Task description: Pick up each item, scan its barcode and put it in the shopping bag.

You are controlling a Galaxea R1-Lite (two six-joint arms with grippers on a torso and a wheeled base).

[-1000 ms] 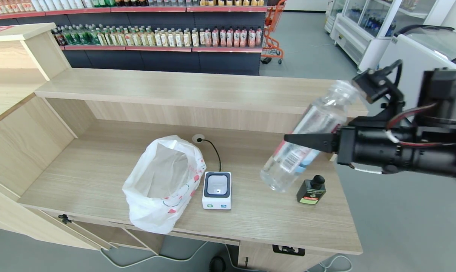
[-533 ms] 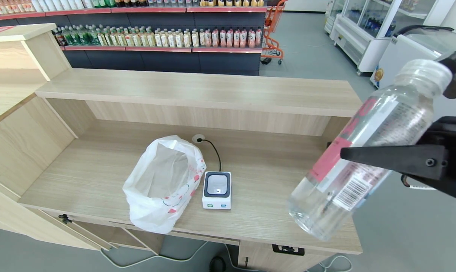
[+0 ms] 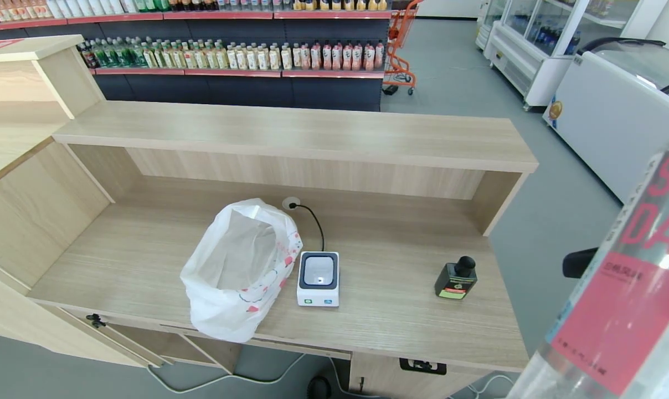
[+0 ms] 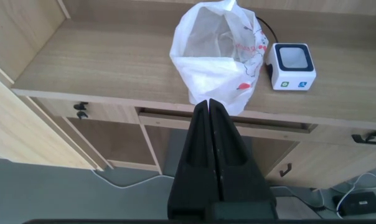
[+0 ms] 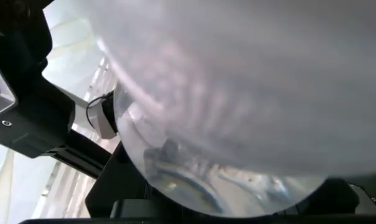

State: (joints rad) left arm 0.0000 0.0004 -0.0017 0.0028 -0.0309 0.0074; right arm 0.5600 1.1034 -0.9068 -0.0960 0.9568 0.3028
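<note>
Right gripper point(image 3: 585, 262) clamping water bottle point(image 3: 622, 310), holding it tilted right up by head camera, off counter's point(image 3: 379, 244) right end. Left gripper point(image 4: 210, 124) sitting pinched together, empty, out front of shopping bag point(image 4: 216, 50). Guessing bottle's weighty if full, smooth, slightly squashy, so gripping mid-body at label looking safest. Versus second ago: bottle swinging up and away from over small dark bottle point(image 3: 456, 279), drifting farther from scanner point(image 3: 318, 279).

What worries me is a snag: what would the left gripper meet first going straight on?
Probably the shopping bag: the shut left gripper points at its lower front, though depth is unclear.
</note>
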